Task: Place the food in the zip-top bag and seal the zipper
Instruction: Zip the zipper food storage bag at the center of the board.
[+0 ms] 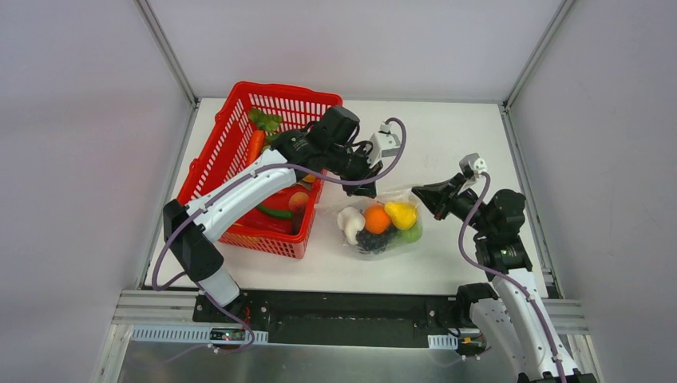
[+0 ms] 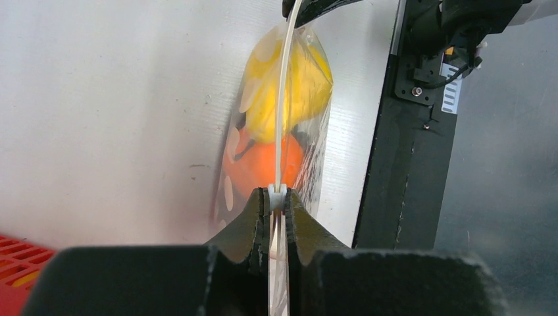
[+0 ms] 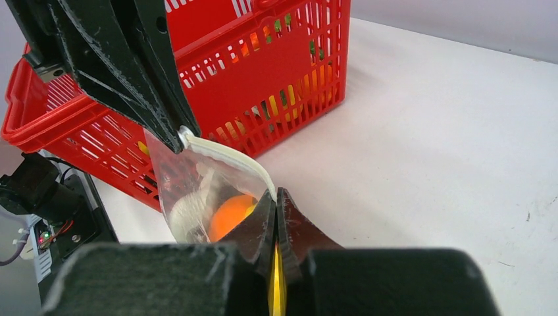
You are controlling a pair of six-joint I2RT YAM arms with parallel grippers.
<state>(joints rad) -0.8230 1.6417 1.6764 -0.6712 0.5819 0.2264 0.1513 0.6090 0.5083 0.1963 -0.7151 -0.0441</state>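
- sealing looks to be the step in hand: the zip-top bag (image 1: 395,198) lies on the table (image 1: 447,136) at the centre of the top view, just right of the red basket (image 1: 287,89). the orange ball (image 1: 377,218), yellow pear, garlic (image 1: 350,221), grapes (image 1: 374,241) and a green piece (image 1: 412,233) are already inside it.
- the left gripper (image 2: 276,197) is pinched tight on one end of the zipper (image 2: 281,99), and the right gripper (image 3: 277,196) is pinched tight on the other end. the white strip spans between them, lifted above the food and slightly bowed in the right wrist view.
- i cannot tell whether the strip is pressed closed along its whole length. the left wrist view shows it only as one thin line, edge-on.
- the next move, as i judge it, calls for one gripper to anchor its end while the other runs along the strip with the jaws barely eased. the strip should stay taut and straight, since too hard a pull could drag the loaded bag or slip the pinch.
- edges: the basket wall stands close beside the left gripper, toward the centre left of the top view, so there is little room to travel that way. other toy produce shows inside the basket.
- open room: bare table lies toward the upper right of the top view and below the bag, before the dark rail along the bottom edge.
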